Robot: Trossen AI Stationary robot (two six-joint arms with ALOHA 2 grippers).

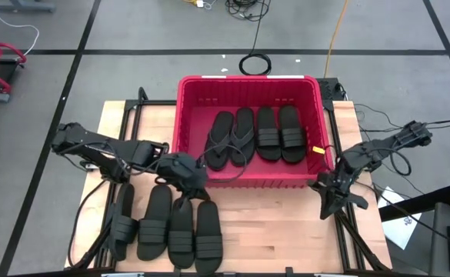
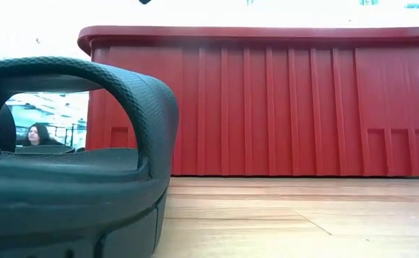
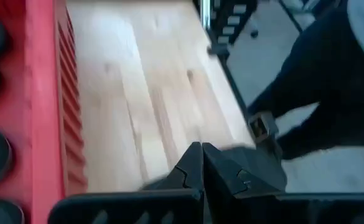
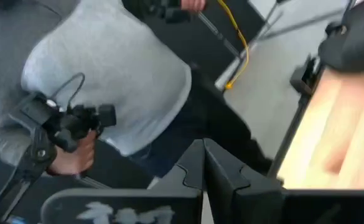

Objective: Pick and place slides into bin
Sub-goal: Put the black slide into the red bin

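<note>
The red bin [image 1: 248,80] stands at the table's far middle; its near wall fills the low view [image 2: 281,107]. Several black slides [image 1: 255,135] lie flat inside it, two of them thong-style. Several more ribbed-strap slides [image 1: 167,227] lie side by side on the table's near left; one shows close up in the low view [image 2: 73,179]. My left gripper [image 1: 198,175] [image 3: 200,155] is shut and empty beside the bin's near left corner, above the far ends of those slides. My right gripper [image 1: 328,204] [image 4: 203,152] is shut and empty at the table's right edge.
Bare wood [image 1: 286,223] lies between the bin's near wall and the table's near edge. A person in a grey top [image 4: 107,74] holding a handle stands beyond the table in the right wrist view. Cables and a black frame [image 1: 340,100] run along the table's sides.
</note>
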